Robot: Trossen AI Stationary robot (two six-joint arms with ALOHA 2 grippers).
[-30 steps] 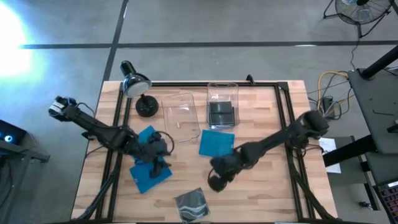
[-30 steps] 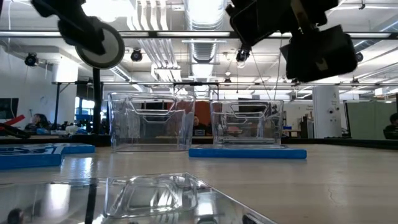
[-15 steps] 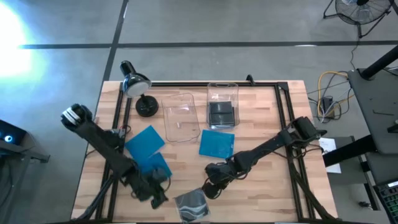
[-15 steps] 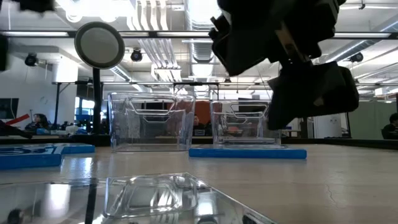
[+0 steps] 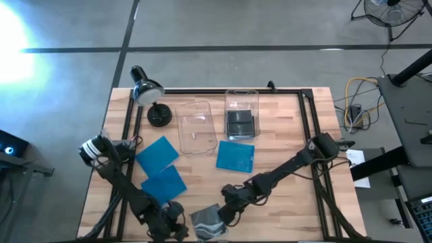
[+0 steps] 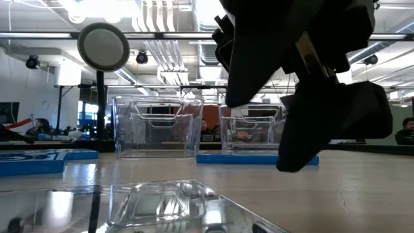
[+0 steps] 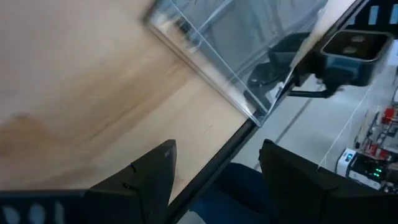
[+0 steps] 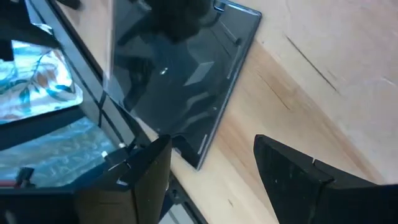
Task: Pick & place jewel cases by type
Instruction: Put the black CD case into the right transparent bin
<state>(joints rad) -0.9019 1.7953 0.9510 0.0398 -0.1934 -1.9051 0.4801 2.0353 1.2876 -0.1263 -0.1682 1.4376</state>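
A dark grey glossy jewel case [image 5: 208, 221] lies flat by the table's near edge; the low view shows it close up [image 6: 162, 202]. Three blue cases [image 5: 157, 152] [image 5: 164, 183] [image 5: 235, 155] lie flat mid-table. Another dark case [image 5: 239, 123] lies in the right clear bin. My right gripper [image 5: 229, 206] hovers open just right of the dark case [image 8: 186, 81], its fingers [image 8: 280, 171] either side of the case's corner. My left gripper [image 5: 169, 223] is open [image 7: 217, 174] at the near edge, left of the same case [image 7: 217, 56].
Two clear bins [image 5: 196, 126] [image 5: 241, 108] stand at the far middle of the table. A desk lamp [image 5: 148, 94] stands at the far left corner. Black frame rails [image 5: 314, 128] run along the table's sides. The table edge [image 7: 224, 158] lies right under my left gripper.
My left gripper has swung away from the blue cases toward the table's near edge and ended left of the dark case. My right gripper has moved toward the near edge and left, coming down close to the dark case. The cases have stayed where they were.
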